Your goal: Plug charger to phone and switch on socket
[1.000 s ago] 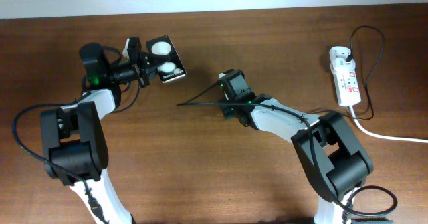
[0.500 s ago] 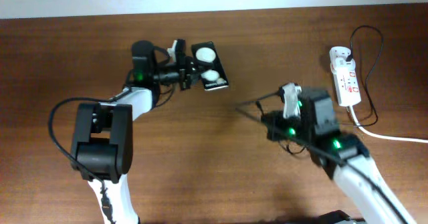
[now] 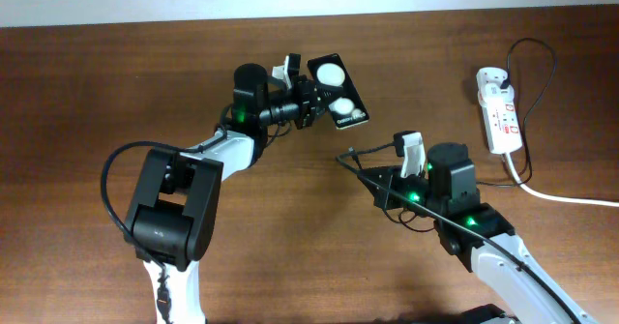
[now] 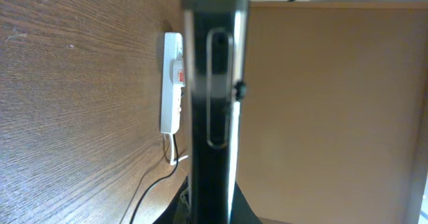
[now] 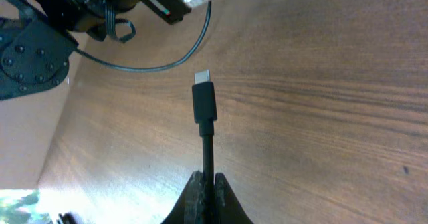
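Over the middle of the desk (image 3: 290,256), the phone (image 3: 340,94) now hangs in the air, well to the right of where it was a second ago; the left arm (image 3: 224,150) has swung it steadily toward the centre. The left jaws are clamped on the phone's left side. It is held tilted, its two white round shapes facing the overhead camera, while the left wrist view shows it only edge-on as a dark bar. The right arm (image 3: 484,237) has meanwhile drawn back and turned, so the tip of the charger (image 5: 204,107) has retreated rightward and now points roughly up and left toward the phone. The right jaws are closed on the thin black cable just behind the connector, which juts straight out ahead of them with its bright metal tip free. Phone and tip are near each other but clearly apart, with bare wood showing between them. The two parts have thus been brought close together, and I judge the mating itself to be the step in hand. It calls for lining the tip up with the phone's port, which I cannot make out here. The socket (image 3: 500,111) lies at the far right with a black plug (image 3: 504,73) in it. Whether its switch is on cannot be told, so that part seems left to do.
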### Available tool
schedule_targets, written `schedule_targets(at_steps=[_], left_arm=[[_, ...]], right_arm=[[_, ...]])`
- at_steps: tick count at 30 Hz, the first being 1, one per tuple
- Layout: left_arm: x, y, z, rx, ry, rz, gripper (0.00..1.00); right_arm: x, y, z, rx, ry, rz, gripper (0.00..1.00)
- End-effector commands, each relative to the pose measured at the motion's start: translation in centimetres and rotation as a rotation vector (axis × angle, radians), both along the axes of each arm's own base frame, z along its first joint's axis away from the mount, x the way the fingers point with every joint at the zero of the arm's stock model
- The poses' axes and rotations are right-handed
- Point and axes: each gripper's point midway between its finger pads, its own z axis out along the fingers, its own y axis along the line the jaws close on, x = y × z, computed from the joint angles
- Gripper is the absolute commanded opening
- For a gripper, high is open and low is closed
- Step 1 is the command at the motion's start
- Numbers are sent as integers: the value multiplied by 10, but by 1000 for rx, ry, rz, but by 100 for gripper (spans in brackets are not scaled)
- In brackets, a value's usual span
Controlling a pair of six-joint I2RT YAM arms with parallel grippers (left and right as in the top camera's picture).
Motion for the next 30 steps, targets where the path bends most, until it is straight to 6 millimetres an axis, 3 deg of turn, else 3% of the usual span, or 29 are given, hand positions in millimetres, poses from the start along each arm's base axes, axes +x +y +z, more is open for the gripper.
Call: schedule_targets(at_steps=[1, 6, 11, 30], left_arm=[[5, -1, 11, -11, -28, 8, 0], [5, -1, 11, -10, -29, 13, 0], [4, -3, 11, -10, -29, 8, 0], [3, -3, 11, -10, -28, 5, 0]], right_arm=[[7, -2, 2, -1, -25, -22, 4], [23, -10, 10, -28, -96, -90, 4], [35, -9, -3, -30, -89, -101, 4], [51, -9, -2, -29, -139, -126, 4]])
